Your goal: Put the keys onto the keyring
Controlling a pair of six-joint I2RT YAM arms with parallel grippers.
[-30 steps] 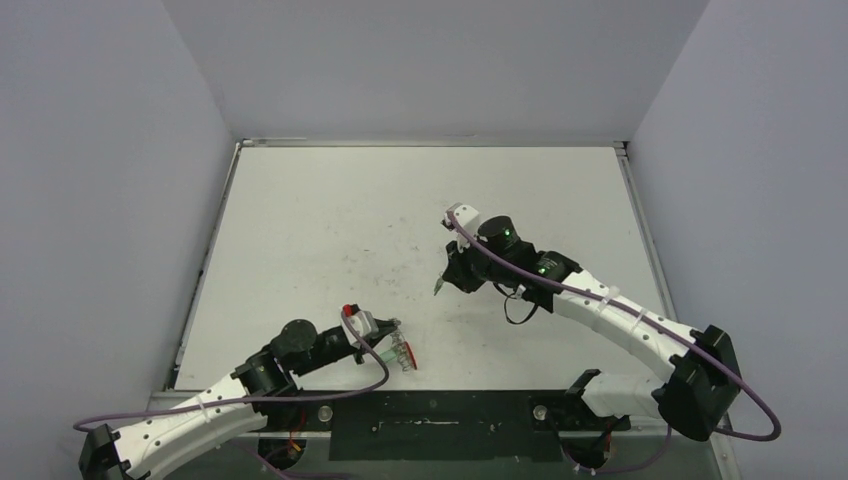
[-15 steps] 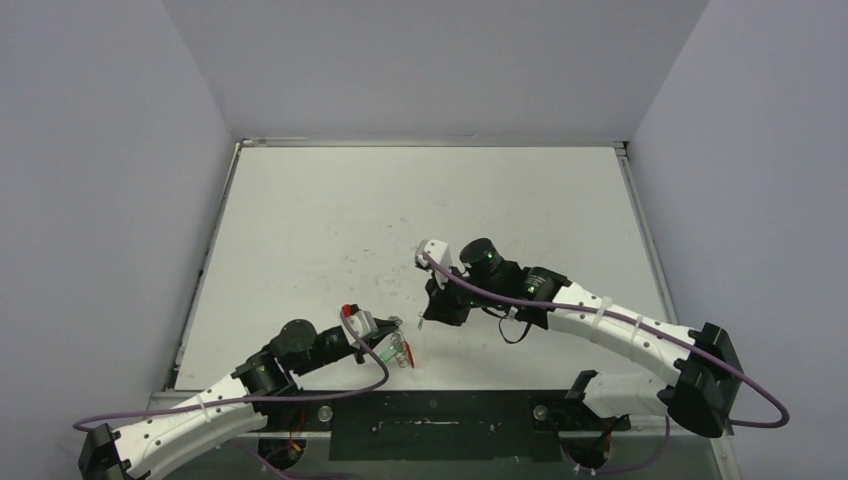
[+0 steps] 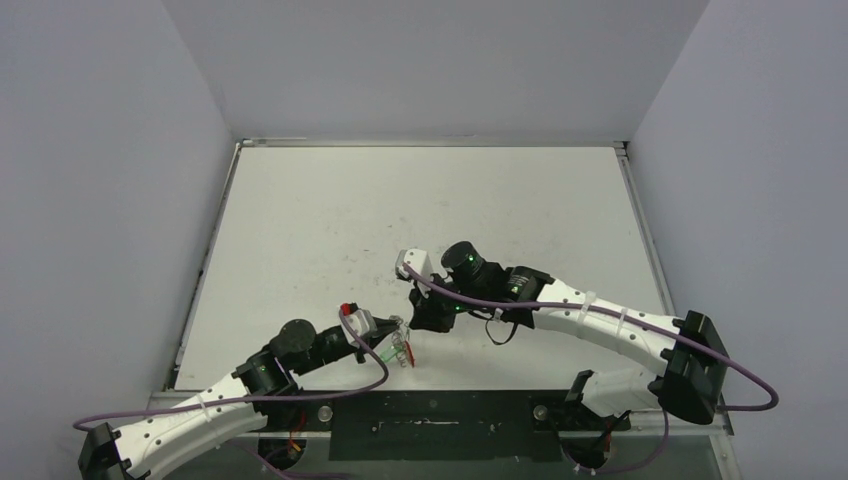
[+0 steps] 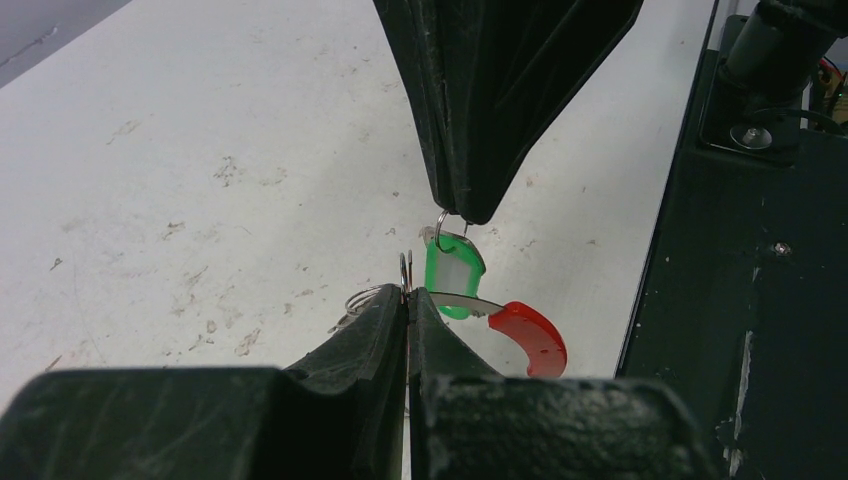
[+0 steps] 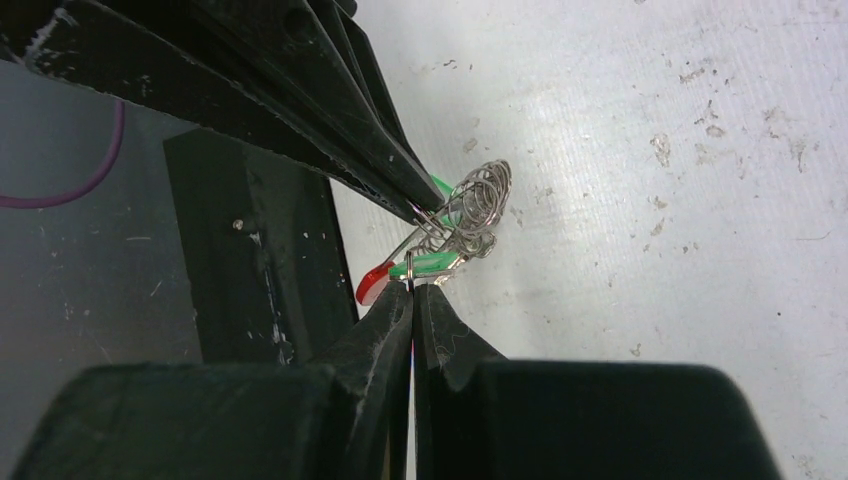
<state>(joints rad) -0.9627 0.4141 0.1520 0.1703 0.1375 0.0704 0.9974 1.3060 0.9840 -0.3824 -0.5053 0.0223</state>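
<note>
The white table (image 3: 330, 220) sits between grey walls (image 3: 100, 200). At the table's near edge, the left gripper (image 4: 407, 298) is pinched tight on the wire of the keyring (image 5: 472, 210). The keyring's red piece (image 4: 530, 335) sticks out to one side. This gripper has stayed in the same spot. The right gripper (image 4: 463, 212) has moved. A second ago it was out in the middle of the table, well apart, and now it is just beside the left one. Its jaws are squeezed on the top of the keys (image 4: 452, 272), and they are right by the keyring.
</note>
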